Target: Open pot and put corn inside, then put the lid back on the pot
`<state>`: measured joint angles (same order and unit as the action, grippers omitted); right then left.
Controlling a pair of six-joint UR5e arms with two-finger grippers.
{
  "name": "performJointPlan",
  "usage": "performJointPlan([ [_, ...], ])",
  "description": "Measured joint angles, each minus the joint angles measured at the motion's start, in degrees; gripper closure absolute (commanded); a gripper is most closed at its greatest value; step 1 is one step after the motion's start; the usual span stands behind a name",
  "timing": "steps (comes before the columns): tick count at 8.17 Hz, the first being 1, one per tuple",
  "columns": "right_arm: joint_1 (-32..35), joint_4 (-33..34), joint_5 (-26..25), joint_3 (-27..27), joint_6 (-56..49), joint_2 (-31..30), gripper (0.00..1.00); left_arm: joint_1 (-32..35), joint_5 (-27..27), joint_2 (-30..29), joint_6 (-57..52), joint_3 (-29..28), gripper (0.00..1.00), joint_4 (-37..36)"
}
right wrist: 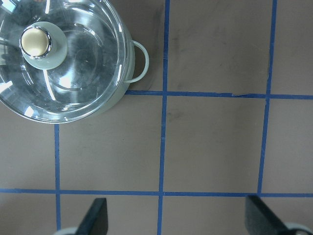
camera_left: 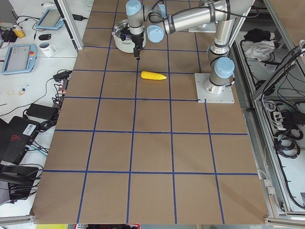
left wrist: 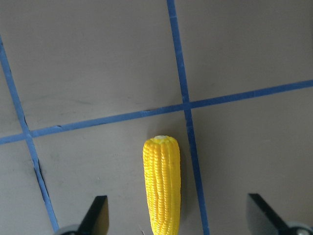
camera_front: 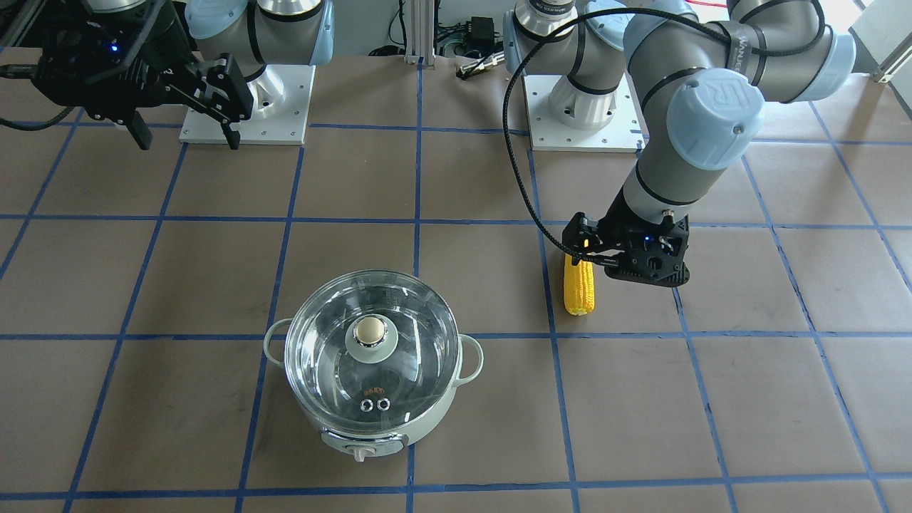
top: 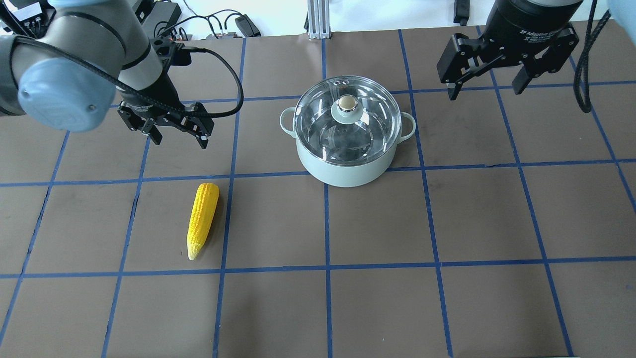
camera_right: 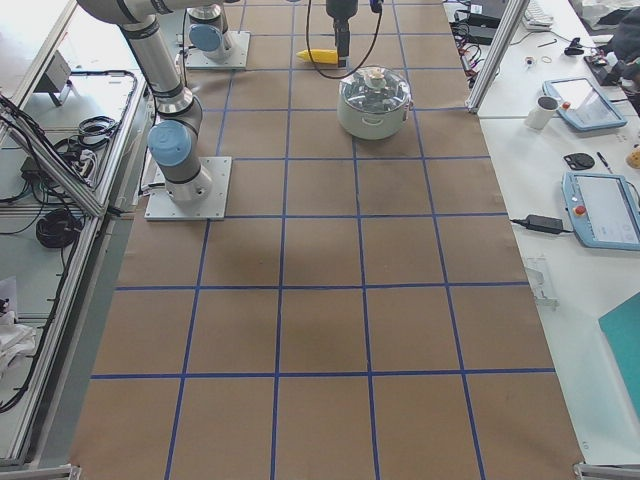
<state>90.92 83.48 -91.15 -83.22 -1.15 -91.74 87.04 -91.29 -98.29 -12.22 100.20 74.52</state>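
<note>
The pale mint pot stands mid-table with the clear glass lid seated on it, beige knob on top. It also shows in the front view and the right wrist view. The yellow corn lies flat on the table, left of the pot. My left gripper is open and empty, above the corn's thick end; the left wrist view shows the corn between the spread fingers. My right gripper is open and empty, raised to the right of the pot.
The table is brown with a blue tape grid. Arm base plates sit at the robot's side. Cables and power bricks lie past the far edge. Benches with tablets flank the table's far side.
</note>
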Motion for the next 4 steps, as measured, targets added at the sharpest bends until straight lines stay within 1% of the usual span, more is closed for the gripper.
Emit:
performJointPlan([
  [1, 0.03, 0.05, -0.03, -0.01, 0.0, 0.01, 0.0, -1.23, 0.05, -0.74, -1.26, 2.56, 0.0, -3.64],
  [3, 0.04, 0.12, 0.02, -0.01, 0.0, 0.01, 0.0, -3.77, 0.5, -1.46, -4.63, 6.56, 0.01, -6.22],
  [4, 0.04, 0.12, 0.02, -0.01, 0.01, 0.02, 0.0, -4.51, 1.32, -1.73, -5.73, 7.95, 0.02, -6.66],
])
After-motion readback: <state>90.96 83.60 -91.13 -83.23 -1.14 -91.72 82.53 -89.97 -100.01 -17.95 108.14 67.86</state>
